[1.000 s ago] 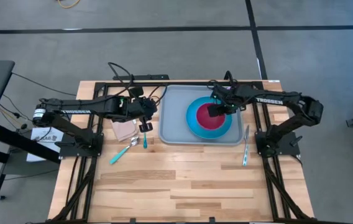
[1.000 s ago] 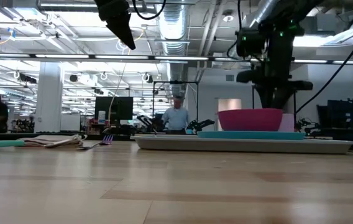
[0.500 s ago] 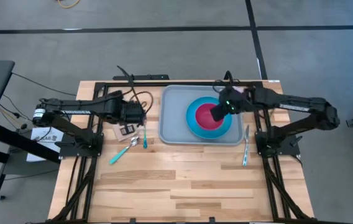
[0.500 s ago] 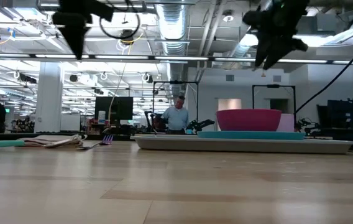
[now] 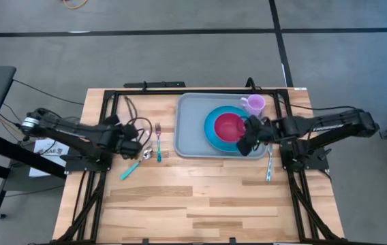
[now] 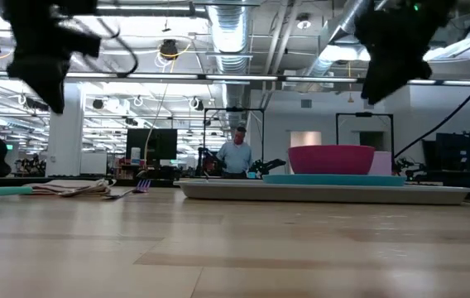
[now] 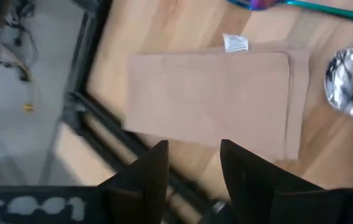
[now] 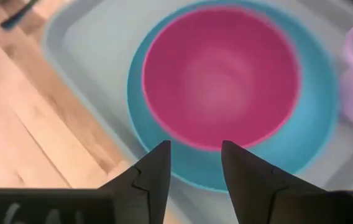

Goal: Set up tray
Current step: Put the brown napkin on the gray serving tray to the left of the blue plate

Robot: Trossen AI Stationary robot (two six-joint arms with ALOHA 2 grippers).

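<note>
I see my right gripper [image 5: 246, 138], parted and empty, above the wooden table's [image 5: 200, 204] tray [image 5: 188, 139]; left gripper [image 5: 133, 145] likewise, over a napkin [image 7: 214, 99].

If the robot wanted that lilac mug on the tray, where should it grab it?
Probably by the rim, coming straight down. The mug stands upright in the tray's far right corner with its mouth open upward, and the plate with the bowl crowds its near side. The right gripper, open, hovers nearest.

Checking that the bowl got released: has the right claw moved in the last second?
Yes. In the high view the right claw has shifted a little toward the tray's near rim, still close over the pink bowl's right edge.
</note>
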